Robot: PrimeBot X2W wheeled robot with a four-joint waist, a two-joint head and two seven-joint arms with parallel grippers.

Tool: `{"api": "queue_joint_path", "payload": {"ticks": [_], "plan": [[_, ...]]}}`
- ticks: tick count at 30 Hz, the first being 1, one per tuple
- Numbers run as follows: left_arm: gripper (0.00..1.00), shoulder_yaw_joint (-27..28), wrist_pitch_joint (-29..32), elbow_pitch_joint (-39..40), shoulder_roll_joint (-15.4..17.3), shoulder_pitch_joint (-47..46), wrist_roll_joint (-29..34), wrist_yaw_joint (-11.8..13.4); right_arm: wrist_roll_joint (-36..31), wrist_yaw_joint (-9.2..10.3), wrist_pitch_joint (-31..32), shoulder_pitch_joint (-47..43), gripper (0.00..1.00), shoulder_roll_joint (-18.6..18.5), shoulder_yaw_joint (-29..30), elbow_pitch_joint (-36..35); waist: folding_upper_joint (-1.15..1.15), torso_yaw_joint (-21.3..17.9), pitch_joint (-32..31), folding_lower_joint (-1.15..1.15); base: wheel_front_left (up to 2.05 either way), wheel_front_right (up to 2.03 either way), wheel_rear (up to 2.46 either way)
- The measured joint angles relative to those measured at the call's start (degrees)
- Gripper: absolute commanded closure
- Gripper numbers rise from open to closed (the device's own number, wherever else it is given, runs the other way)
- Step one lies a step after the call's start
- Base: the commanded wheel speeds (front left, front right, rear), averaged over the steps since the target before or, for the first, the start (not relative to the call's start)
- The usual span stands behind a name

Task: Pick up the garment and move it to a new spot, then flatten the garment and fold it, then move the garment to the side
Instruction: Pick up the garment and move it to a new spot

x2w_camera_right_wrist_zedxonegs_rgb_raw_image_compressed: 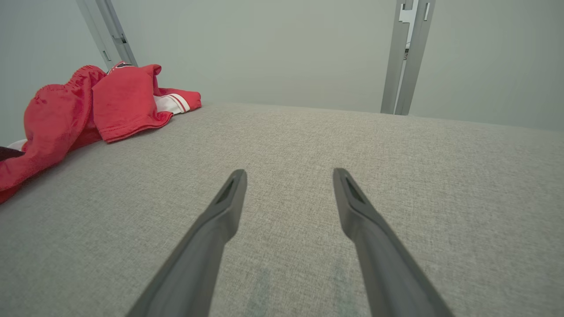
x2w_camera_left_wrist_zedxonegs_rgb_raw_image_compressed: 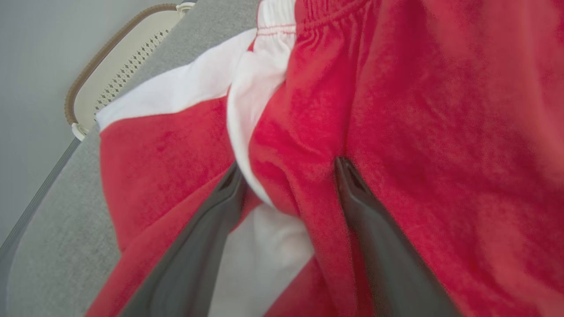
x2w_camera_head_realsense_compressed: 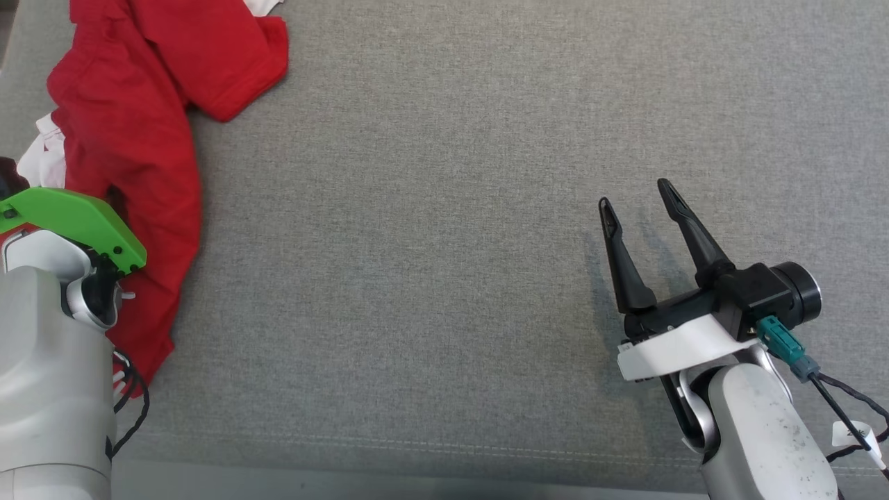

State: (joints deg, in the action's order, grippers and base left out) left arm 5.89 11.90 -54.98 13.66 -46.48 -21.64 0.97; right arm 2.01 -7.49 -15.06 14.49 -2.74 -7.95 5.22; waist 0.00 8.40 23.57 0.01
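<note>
Left fingers spread in the red cloth, nothing pinched yet

My left gripper (x2w_camera_left_wrist_zedxonegs_rgb_raw_image_compressed: pixel 289 166) has its two fingers (x2w_camera_left_wrist_zedxonegs_rgb_raw_image_compressed: pixel 198 246) wide apart and pushed into the garment (x2w_camera_left_wrist_zedxonegs_rgb_raw_image_compressed: pixel 418 132), a fold of red and white between them, not clamped; my right gripper (x2w_camera_head_realsense_compressed: pixel 634 193) is spread too and empty, over the bare grey cloth surface (x2w_camera_head_realsense_compressed: pixel 444 208), well apart from the heap; the garment lies bunched at the far left. I judge it soft, light and limp, sure to sag and drape when lifted; I would take it by the gathered waistband (x2w_camera_left_wrist_zedxonegs_rgb_raw_image_compressed: pixel 326 13), where the cloth is thickest. I count one garment, two grippers.
</note>
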Motion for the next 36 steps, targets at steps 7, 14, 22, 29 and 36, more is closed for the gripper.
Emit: {"api": "queue_joint_path", "payload": {"ticks": [7,14,22,29,36], "plan": [[0.58,0.34,-0.87,-2.35,1.54,-1.17,-0.69,-0.99,0.07,0.00,0.00,1.03,0.00,0.00,-0.18,-0.01,0.00,-1.71,1.29,0.00,0.00,0.00,0.00],[1.00,0.22,-5.64,-3.71,2.19,-1.06,-0.94,-2.20,0.77,0.00,0.00,1.04,0.00,-0.01,-0.05,0.35,0.00,-2.52,0.61,0.00,0.00,0.00,0.00],[1.00,-3.02,-7.88,-3.02,3.66,-1.44,1.05,-4.35,1.48,0.00,0.00,0.94,0.00,-0.01,0.59,0.86,0.00,-2.23,-1.87,-0.01,0.00,0.00,0.00],[1.00,-7.67,-6.60,2.02,5.27,-4.63,4.07,-6.23,3.18,0.00,0.00,0.46,0.00,-0.01,-0.10,1.21,0.00,-1.88,-5.10,-0.01,0.00,0.00,0.00],[1.00,-11.69,-4.57,10.55,6.37,-5.34,5.89,-7.36,4.41,0.00,0.00,-0.43,0.00,-0.01,-0.34,1.58,0.00,-2.64,-7.84,-0.01,0.00,0.00,0.00]]}}
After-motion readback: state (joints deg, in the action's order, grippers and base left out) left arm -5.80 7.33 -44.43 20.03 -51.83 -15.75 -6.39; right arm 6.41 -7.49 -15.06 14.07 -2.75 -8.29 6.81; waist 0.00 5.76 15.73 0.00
